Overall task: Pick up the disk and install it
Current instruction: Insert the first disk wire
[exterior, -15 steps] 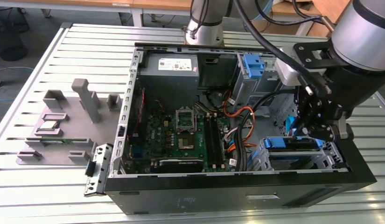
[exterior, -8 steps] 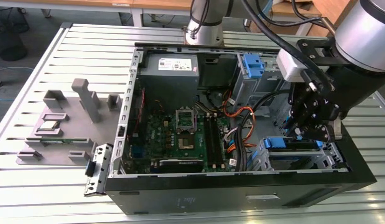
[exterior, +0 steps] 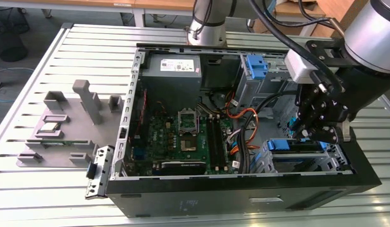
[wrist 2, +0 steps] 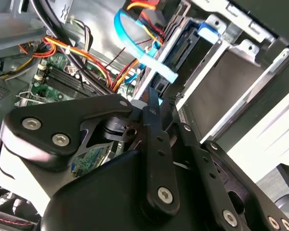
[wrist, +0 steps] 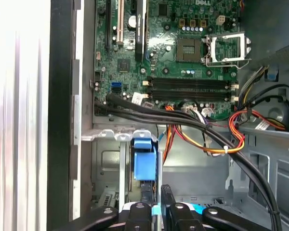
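Note:
The disk (exterior: pixel 296 145) sits in the drive cage (exterior: pixel 336 158) at the front corner of the open computer case, on the exterior view's right. Its blue carrier spans the cage top. In the first wrist view a blue end tab of the disk (wrist: pixel 145 163) stands in the cage just beyond my fingertips. The second wrist view shows the disk (wrist 2: pixel 184 48) edge-on, dark, with a blue tab at its end. My gripper (exterior: pixel 306 135) hangs right over it. Its fingers (wrist: pixel 167 195) stand close together with a light-blue flat cable seen between them, and the gripper (wrist 2: pixel 151 98) tips end just short of the disk.
A light-blue flat cable (wrist 2: pixel 154 62) and orange, yellow and black wires (wrist: pixel 207 139) run beside the cage. A second blue bracket (exterior: pixel 256 66) sits on the far cage. The motherboard (exterior: pixel 185 137) covers part of the case floor. Grey fixtures (exterior: pixel 62 123) stand on the slatted table at the exterior view's left.

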Robot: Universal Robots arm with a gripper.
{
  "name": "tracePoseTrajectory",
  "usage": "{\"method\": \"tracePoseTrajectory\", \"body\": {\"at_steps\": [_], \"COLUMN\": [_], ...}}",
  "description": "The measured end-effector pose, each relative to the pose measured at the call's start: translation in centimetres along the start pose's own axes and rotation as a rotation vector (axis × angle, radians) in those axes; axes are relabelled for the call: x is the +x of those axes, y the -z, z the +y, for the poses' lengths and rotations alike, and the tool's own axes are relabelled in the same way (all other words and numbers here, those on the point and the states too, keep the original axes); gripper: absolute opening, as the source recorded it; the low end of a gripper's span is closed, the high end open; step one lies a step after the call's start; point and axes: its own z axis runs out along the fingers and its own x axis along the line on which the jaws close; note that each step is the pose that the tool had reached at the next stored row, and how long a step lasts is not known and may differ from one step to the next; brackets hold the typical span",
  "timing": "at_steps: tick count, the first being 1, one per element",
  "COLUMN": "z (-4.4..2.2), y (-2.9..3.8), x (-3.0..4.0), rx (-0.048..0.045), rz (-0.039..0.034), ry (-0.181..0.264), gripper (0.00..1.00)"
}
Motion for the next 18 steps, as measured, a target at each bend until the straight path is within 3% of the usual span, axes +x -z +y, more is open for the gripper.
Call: {"method": "tracePoseTrajectory", "body": {"at_steps": [10, 18], "z": [-2.57, -2.85], "y": [-0.07, -0.1], "x": [-0.01, -0.01], "rx": [-0.0002, 0.0006], "rz": [-0.0001, 0.0], "ry": [0.0, -0.016], "gripper": [0.23, 0.23]}}
